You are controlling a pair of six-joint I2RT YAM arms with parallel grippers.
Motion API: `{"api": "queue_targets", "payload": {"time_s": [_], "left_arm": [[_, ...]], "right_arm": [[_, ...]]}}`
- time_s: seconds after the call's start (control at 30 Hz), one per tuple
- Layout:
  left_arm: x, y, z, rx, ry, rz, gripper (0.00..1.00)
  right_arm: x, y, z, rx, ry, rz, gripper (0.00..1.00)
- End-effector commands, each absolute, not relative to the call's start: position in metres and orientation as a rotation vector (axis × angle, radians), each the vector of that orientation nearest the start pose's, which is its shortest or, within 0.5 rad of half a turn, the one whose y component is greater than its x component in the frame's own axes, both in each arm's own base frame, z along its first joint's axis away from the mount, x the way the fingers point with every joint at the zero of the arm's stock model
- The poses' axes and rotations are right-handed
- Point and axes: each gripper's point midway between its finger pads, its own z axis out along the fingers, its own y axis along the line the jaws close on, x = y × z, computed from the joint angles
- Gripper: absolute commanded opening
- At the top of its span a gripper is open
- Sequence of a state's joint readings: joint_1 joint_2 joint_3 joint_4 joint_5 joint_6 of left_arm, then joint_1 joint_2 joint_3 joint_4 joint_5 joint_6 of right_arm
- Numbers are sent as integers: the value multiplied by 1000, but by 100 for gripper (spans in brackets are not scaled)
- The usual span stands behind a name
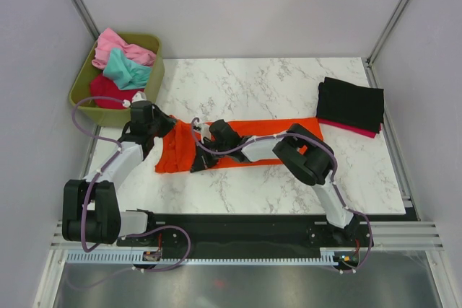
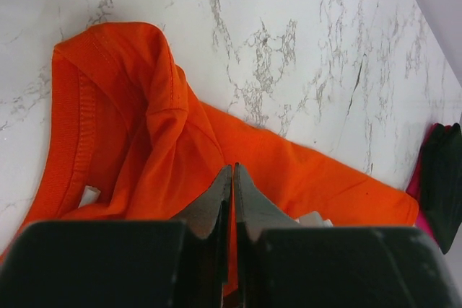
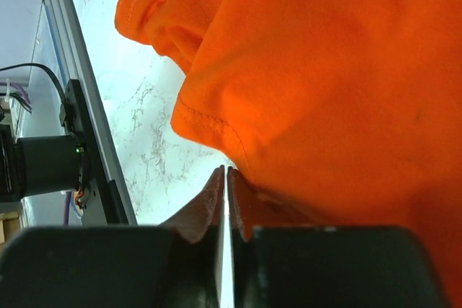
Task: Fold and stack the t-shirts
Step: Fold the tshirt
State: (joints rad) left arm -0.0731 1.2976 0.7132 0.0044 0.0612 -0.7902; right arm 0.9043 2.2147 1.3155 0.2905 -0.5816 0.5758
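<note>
A large bright orange t-shirt [image 1: 267, 131] lies across the middle of the marble table, its left end bunched up. My left gripper [image 1: 175, 129] sits at that end's far side. In the left wrist view it [image 2: 233, 167] is shut, with orange cloth [image 2: 144, 128] showing in the thin slit between the jaws. My right gripper [image 1: 198, 164] is at the shirt's near left edge. The right wrist view has it [image 3: 226, 171] shut at the hem of the orange cloth [image 3: 325, 70], which drapes over one finger. A folded black t-shirt [image 1: 351, 102] rests on a crimson one [image 1: 361, 130] at the back right.
An olive-green bin [image 1: 81, 91] stands at the back left and holds pink [image 1: 119, 47], teal [image 1: 126, 71] and dark red [image 1: 108, 95] shirts. A metal rail [image 3: 79, 91] runs along the table's near edge. Enclosure walls stand on both sides.
</note>
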Motion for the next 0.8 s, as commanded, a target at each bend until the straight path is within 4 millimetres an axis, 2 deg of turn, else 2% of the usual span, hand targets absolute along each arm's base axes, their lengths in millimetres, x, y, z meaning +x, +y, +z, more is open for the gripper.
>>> {"api": "queue_targets", "payload": {"time_s": [0.0,0.03,0.07,0.1,0.13,0.17,0.2,0.3,0.33,0.37,0.43,0.53,0.57,0.63,0.7,0.73,0.77], "left_arm": [[372,-72,129,-734,2066,-609,10],[371,-73,130,-729,2066,-616,10],[370,-75,129,-724,2071,-626,12],[368,-75,131,-725,2067,-628,37],[361,-71,122,-800,2094,-599,55],[357,-70,119,-830,2102,-593,67],[354,-70,119,-836,2108,-596,70],[337,-73,110,-857,2151,-587,71],[332,-73,117,-870,2126,-595,71],[319,-72,104,-900,2157,-582,71],[307,-71,102,-939,2154,-581,71],[278,-67,96,-991,2165,-556,71],[267,-65,91,-1013,2195,-538,72],[254,-63,92,-1043,2165,-552,80],[247,-65,93,-1055,2140,-586,82],[241,-66,87,-1066,2145,-596,83],[239,-66,91,-1060,2112,-615,83]], "right_arm": [[242,487,80,-800,2167,1396,16],[241,485,87,-803,2152,1392,19],[241,480,101,-804,2121,1388,22],[244,475,105,-798,2112,1359,26],[247,469,111,-788,2101,1344,27],[248,460,124,-780,2075,1333,28],[254,453,126,-760,2073,1285,30],[272,427,138,-676,2068,1204,32],[284,416,138,-625,2080,1170,32],[289,407,140,-588,2086,1151,32],[308,389,137,-482,2111,1106,32],[322,370,125,-389,2149,1052,33],[325,366,122,-372,2158,1041,33],[330,360,118,-341,2174,1037,34],[332,356,113,-326,2191,1022,34],[336,352,111,-310,2198,995,36],[337,348,108,-304,2214,972,37]]}}
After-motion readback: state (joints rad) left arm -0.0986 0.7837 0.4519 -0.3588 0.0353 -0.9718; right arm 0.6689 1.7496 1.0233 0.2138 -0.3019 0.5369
